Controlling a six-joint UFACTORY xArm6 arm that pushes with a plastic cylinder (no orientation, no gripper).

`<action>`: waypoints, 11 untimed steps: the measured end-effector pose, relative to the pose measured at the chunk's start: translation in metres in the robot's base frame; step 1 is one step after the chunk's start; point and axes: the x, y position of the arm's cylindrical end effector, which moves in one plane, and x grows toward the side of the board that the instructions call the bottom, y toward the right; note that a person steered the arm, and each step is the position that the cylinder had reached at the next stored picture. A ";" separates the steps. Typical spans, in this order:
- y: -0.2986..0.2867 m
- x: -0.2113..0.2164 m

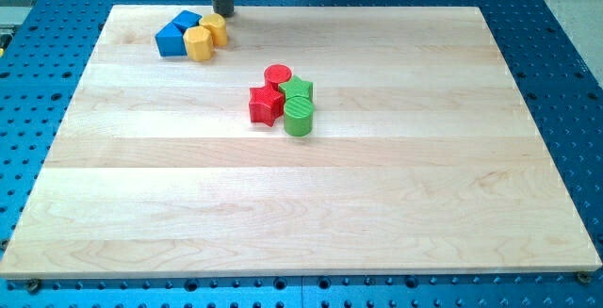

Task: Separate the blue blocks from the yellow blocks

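Observation:
Two blue blocks and two yellow blocks sit bunched together at the board's top left. One blue block [171, 40] is at the cluster's left and a blue cube [187, 22] is behind it. A yellow hexagonal block [199, 43] touches them on the right, and a yellow heart-shaped block sits behind it. My tip [221, 13] is at the board's top edge, just above and right of the yellow heart-shaped block, very near it.
A second cluster sits near the board's middle: a red cylinder [277, 75], a red star [266, 105], a green star [298, 89] and a green cylinder [299, 118]. The wooden board [301, 214] lies on a blue perforated table.

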 end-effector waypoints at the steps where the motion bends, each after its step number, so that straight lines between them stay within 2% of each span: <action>1: 0.005 -0.001; 5: 0.026 0.000; 7: -0.036 0.006; 10: -0.044 0.170; 11: -0.038 0.170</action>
